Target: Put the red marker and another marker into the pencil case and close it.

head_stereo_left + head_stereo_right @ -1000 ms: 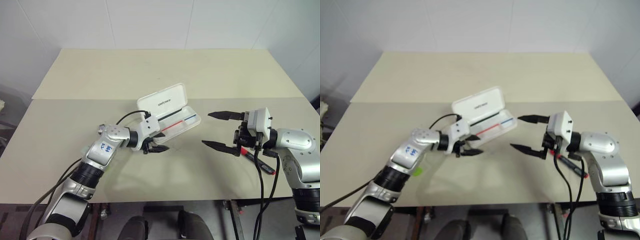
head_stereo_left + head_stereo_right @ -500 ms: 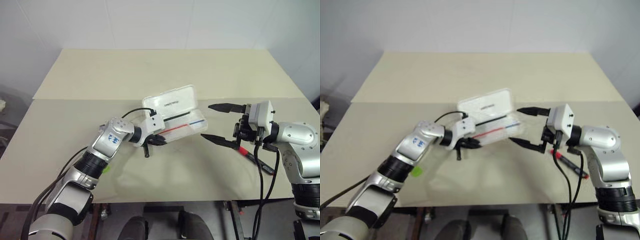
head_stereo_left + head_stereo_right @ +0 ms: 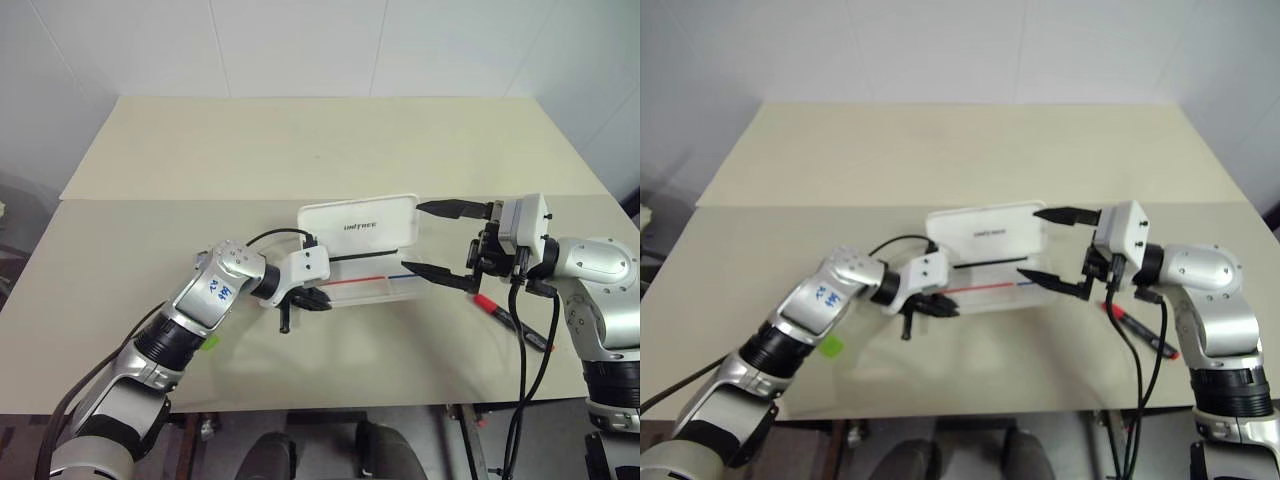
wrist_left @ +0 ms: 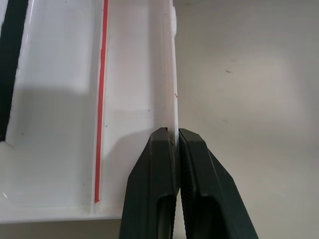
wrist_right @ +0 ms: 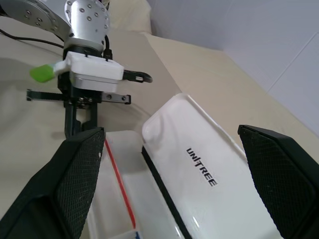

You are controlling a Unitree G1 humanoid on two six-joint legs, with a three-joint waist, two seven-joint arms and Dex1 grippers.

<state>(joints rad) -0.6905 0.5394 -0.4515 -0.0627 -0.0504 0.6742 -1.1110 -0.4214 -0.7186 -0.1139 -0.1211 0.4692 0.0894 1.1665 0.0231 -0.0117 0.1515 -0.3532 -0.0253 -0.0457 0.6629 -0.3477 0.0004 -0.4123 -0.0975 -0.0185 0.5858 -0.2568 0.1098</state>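
open pencil case pinched at its left end

nearest, the red marker [image 3: 510, 321] lies on the table [image 3: 300, 150] at the right, its red cap toward the case. the left gripper [image 3: 308, 298] is closed on the pencil case [image 3: 362, 262] rim. the case's long axis runs left to right, lid upright. the right gripper [image 3: 440, 241] stands wide at its right end, holding nothing. the green highlighter [image 3: 831, 346] peeks from beside the left arm.

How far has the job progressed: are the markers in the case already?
Done: the pencil case lies open, lid up. In hand: the left gripper is shut on the case's front wall; the right gripper stands open at its other end. Left: the red marker and green highlighter lie on the table; the case holds neither and needs closing.
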